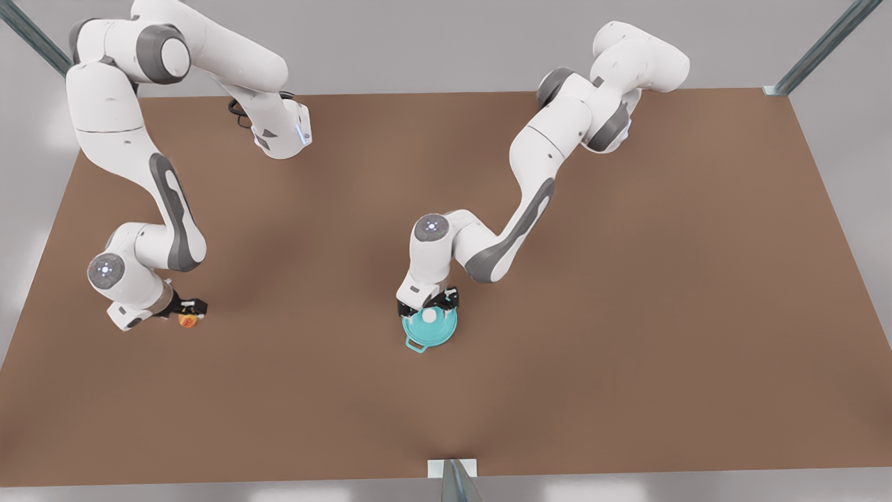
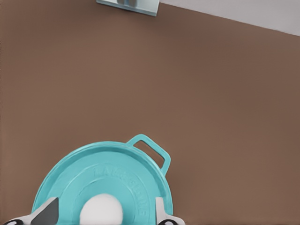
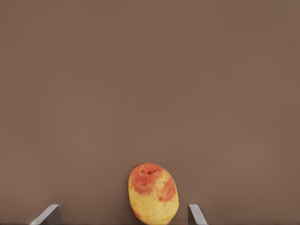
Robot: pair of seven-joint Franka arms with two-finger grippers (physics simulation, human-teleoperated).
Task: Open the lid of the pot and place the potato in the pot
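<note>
The teal pot lid (image 1: 437,328) (image 2: 108,176) lies shut on the pot, of which a loop handle (image 1: 416,344) (image 2: 151,149) sticks out. My left gripper (image 1: 430,305) (image 2: 104,213) hangs just over the lid, open, its fingers either side of the white knob (image 1: 430,315) (image 2: 101,210) without touching it. The potato (image 1: 188,320) (image 3: 153,193), yellow with orange-red patches, rests on the brown table at the front view's left. My right gripper (image 1: 189,311) (image 3: 123,213) is low over it, open, with a gap between each fingertip and the potato.
The brown table (image 1: 627,293) stretches wide around both objects. A metal post bracket (image 1: 451,470) (image 2: 127,5) stands at the near edge in front of the pot. Frame posts stand at the far corners.
</note>
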